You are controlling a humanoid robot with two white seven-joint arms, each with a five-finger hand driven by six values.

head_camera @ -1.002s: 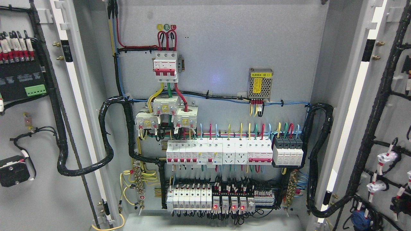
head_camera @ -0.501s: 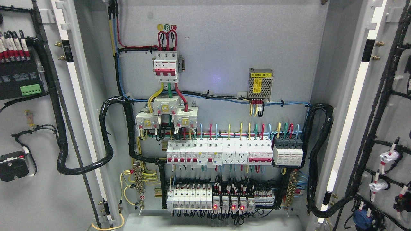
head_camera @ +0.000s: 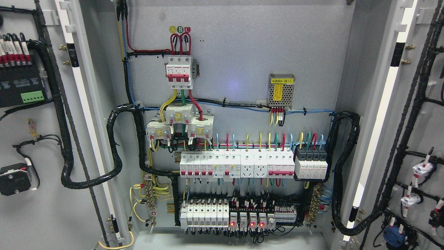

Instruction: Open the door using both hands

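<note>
Both grey metal doors point(head_camera: 45, 208) open (hands out of frame), wired breakers point(head_camera: 236, 165) inside.

Neither arm of the robot shows in the head view. No left robot hand comes in from the lower left or the bottom edge, and no right robot hand comes in from the right. Their pose and the state of their fingers cannot be told.
</note>
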